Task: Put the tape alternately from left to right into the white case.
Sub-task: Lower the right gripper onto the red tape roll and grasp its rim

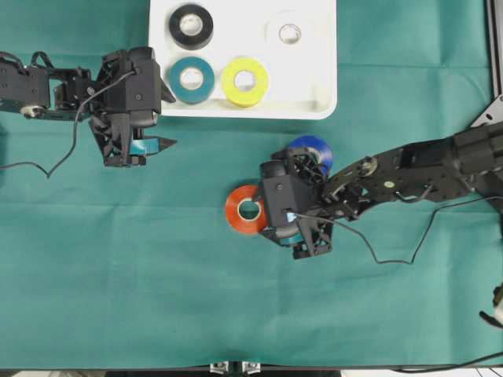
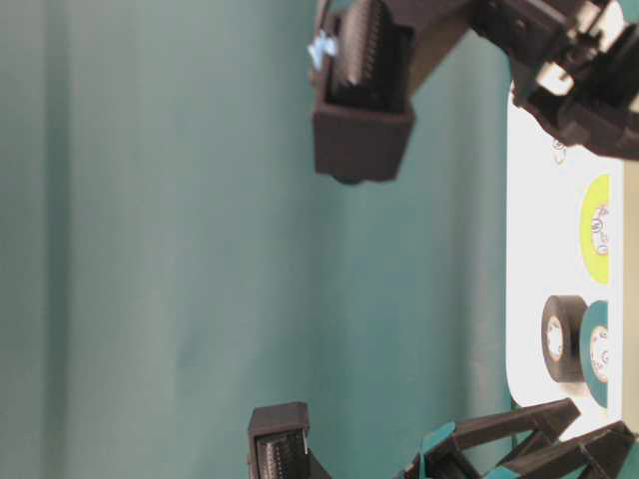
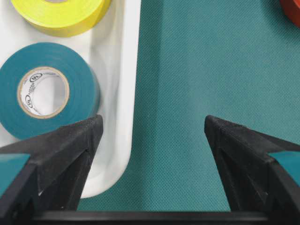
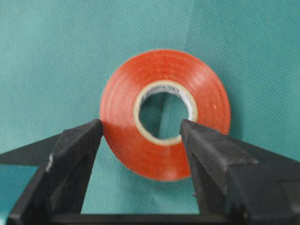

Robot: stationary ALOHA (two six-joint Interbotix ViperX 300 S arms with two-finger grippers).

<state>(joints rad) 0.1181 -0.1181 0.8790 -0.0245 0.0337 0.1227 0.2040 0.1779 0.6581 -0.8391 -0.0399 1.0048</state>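
Your red-orange roll (image 1: 246, 210) lies flat on the green cloth of the worktop (image 1: 118, 275), near the middle and well below the white case (image 1: 322, 86). The right gripper (image 1: 271, 212) sits just beside it on its right, and in the right wrist view its fingers (image 4: 75, 154) stand wide apart with the roll (image 4: 164, 112) ahead of them: one fingertip sits at the roll's outer left edge, the other lines up with the pale core. That view is soft, so you cannot tell whether either fingertip touches the tape. Nothing is clamped.

The blue roll (image 1: 314, 149) lies just above and behind that gripper, partly covered by the arm's wrist.

Inside the white case you have four rolls lying flat: the black roll (image 1: 190, 26) at the upper left, the white roll (image 1: 289, 32) at the upper right, the teal roll (image 1: 191, 78) at the lower left and the yellow roll (image 1: 244, 81) just beside it on the right.

The left gripper (image 1: 161, 143) hangs beside the case's lower left corner, over the cloth. In the left wrist view its fingers (image 3: 70, 145) are spread wide and hold nothing; one finger overlaps the case's rim (image 3: 126, 93) close to the teal roll (image 3: 44, 89), the other is over bare cloth.
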